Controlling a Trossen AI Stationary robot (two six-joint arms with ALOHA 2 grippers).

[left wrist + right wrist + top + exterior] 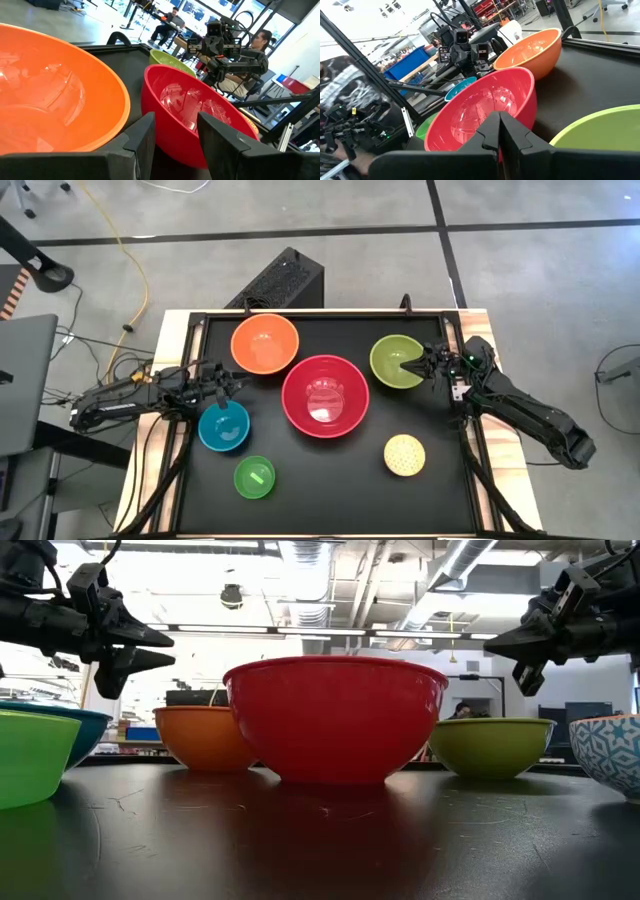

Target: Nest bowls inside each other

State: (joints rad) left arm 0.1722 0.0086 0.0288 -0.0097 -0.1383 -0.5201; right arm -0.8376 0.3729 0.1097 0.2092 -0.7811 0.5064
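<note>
Six glossy round bowls sit apart on the black table (330,490), none nested. Landmark: the red bowl (325,395), largest, at centre. Around it in the high view: orange bowl (265,344), olive-green bowl (396,362), blue bowl (223,426), bright green bowl (254,477), speckled yellow bowl (404,455). Only the low view shows that last bowl's patterned outside. The left gripper (232,385) hovers above the blue bowl, fingers apart and empty; the right gripper (428,363), at the olive-green bowl, has fingers closed on nothing.

Black table (330,490), six bowls (325,395) standing apart
</note>
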